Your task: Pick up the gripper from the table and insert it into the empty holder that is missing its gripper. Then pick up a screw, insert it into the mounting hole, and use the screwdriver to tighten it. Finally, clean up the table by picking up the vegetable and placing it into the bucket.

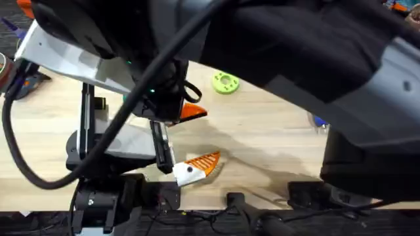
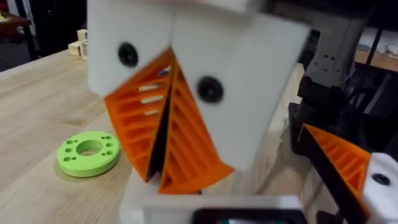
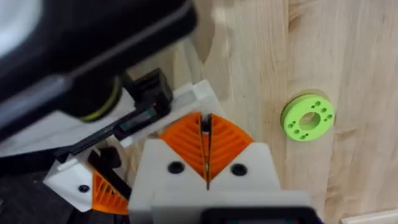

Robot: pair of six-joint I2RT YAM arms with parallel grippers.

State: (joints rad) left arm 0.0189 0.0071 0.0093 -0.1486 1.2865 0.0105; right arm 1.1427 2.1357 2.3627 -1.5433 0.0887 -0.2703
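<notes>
My right gripper [image 3: 207, 119] is shut, its orange pads pressed flat together with nothing seen between them. It hovers over the table's middle [image 1: 199, 113] and shows close up in the left wrist view [image 2: 166, 177], pointing down. Just nearer the bases is one finger of my open left gripper, white with an orange ribbed pad on it, also seen beside my right gripper. The left gripper's white body [image 2: 211, 203] lies along the left wrist view's edge. The screw, screwdriver, vegetable and bucket are hidden or out of view.
A lime-green disc [image 1: 225, 82] lies on the wooden table [image 1: 275, 144] beyond the grippers, also disc [image 3: 308, 117]. My grey-and-white left arm's links [image 1: 72, 56] span the left side. A small blue item [image 1: 319, 122] peeks out beside my right arm. My right arm looms large and dark overhead.
</notes>
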